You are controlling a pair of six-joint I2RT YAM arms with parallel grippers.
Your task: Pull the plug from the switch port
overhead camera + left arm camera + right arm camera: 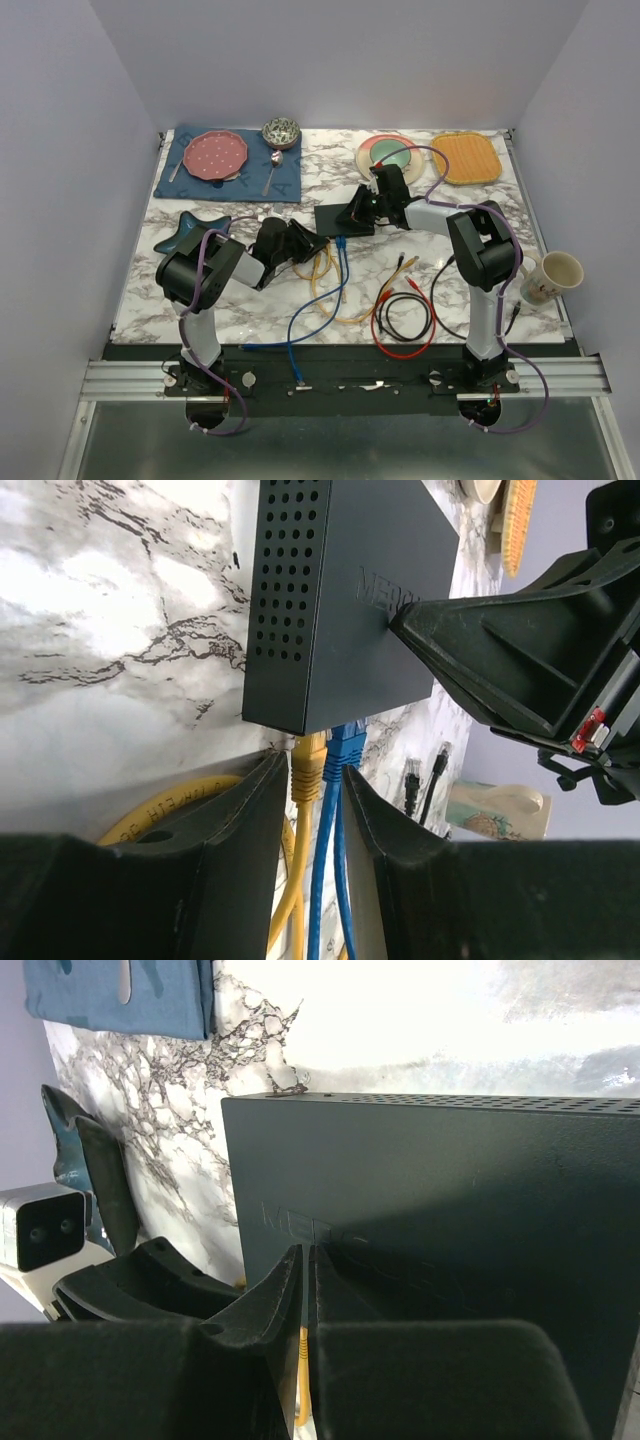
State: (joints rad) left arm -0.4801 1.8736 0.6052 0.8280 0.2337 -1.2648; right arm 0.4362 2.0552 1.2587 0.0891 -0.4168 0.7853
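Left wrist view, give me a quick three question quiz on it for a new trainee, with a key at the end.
1. True or false: a yellow plug and a blue plug both sit in the switch.
2. What lies between the left fingers? A) the yellow plug B) a screwdriver C) a battery
3. Fill in: the right fingers rest their tips on top of the ____.
Key: 1 true; 2 A; 3 switch.

Lab test cell, white walls (pixel 350 60), aluminium rail (pixel 120 378)
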